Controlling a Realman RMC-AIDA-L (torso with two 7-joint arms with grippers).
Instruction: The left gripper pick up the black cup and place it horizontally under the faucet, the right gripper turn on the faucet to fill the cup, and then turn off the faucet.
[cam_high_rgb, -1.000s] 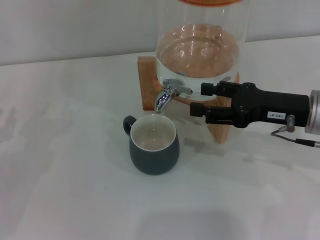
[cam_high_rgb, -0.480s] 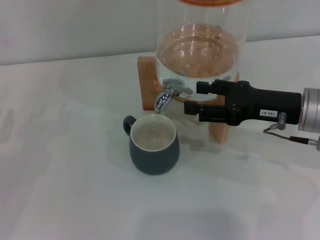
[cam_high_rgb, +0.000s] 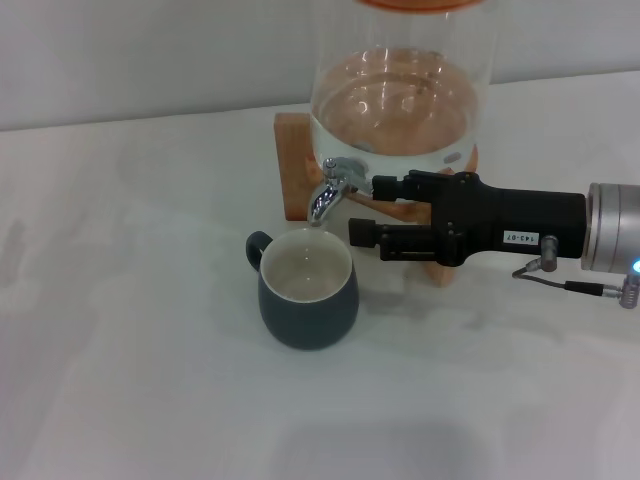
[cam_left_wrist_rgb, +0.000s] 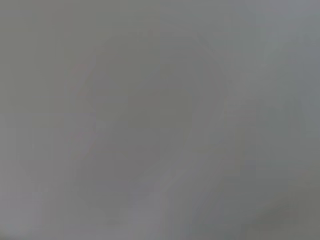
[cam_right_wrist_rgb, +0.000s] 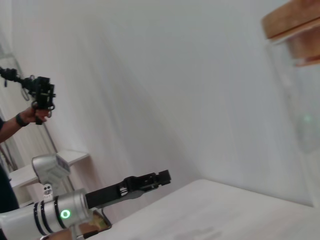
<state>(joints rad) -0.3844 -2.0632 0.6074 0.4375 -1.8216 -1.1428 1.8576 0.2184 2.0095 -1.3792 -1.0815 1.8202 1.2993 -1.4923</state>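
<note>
1. Head view — one black cup (cam_high_rgb: 308, 290), upright on the table (cam_high_rgb: 130, 330), directly under one faucet (cam_high_rgb: 333, 186); one right gripper (cam_high_rgb: 362, 208), fingers parted, tips just beside the faucet's lever.
2. Left wrist view — nothing discernible.
3. Right wrist view — one left gripper (cam_right_wrist_rgb: 161, 177), well apart; grip undeterminable.

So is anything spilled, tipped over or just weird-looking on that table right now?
Nothing stands out. The black cup stands upright under the faucet, with no puddle around it. The right gripper is open beside the faucet; the left gripper is off to the side.
</note>
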